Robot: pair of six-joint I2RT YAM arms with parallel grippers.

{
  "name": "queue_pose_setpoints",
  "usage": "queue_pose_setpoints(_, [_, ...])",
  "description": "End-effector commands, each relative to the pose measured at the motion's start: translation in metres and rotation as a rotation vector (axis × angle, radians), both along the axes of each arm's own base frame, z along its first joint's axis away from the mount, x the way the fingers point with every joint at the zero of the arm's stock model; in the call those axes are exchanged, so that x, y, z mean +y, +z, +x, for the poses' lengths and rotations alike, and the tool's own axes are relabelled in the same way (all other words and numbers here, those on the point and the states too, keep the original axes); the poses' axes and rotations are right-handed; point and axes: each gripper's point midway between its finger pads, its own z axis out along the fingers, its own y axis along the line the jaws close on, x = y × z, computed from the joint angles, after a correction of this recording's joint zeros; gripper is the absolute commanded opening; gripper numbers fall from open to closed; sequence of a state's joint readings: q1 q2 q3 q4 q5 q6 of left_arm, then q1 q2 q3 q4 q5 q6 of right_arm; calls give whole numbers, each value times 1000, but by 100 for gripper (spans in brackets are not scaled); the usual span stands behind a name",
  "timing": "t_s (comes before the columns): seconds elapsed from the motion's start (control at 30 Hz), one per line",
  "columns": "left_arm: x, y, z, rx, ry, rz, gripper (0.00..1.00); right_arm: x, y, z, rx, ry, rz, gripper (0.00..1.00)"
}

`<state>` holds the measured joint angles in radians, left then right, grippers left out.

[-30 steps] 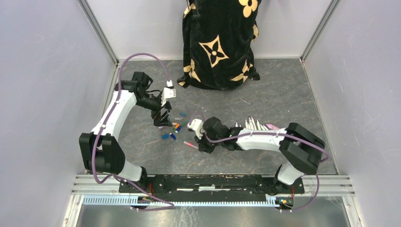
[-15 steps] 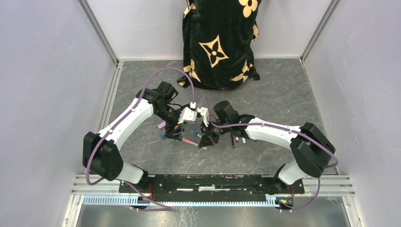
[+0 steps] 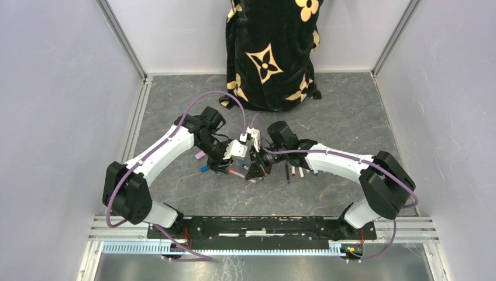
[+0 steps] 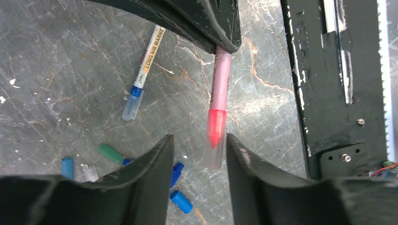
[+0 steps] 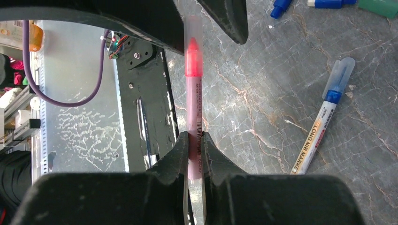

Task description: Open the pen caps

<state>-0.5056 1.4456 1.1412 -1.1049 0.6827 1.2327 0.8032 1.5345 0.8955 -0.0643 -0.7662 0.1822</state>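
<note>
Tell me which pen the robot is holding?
The pink pen, clamped by the right gripper, its clear cap between the left gripper's open fingers. The blue-tipped white pen lies loose on the table.

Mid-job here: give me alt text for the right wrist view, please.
The right pincer is shut on a pink plastic marker pen, whose clear cap over a red tip sits between the open fingers of the left pincer. A white blue-tipped marker lies on the grey marbled table beside it.
</note>
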Motion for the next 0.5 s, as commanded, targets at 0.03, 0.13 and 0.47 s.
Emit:
queue_pose_setpoints(0.03, [-10, 3, 5, -8, 6, -22, 42, 12, 29, 7, -44, 9, 100, 0])
queue_pose_setpoints(0.13, [-11, 1, 4, -4, -3, -17, 38, 13, 29, 7, -40, 12, 101, 0])
queue_pose_setpoints(0.47, [-12, 8, 2, 5, -31, 10, 2, 32, 21, 11, 60, 21, 134, 49])
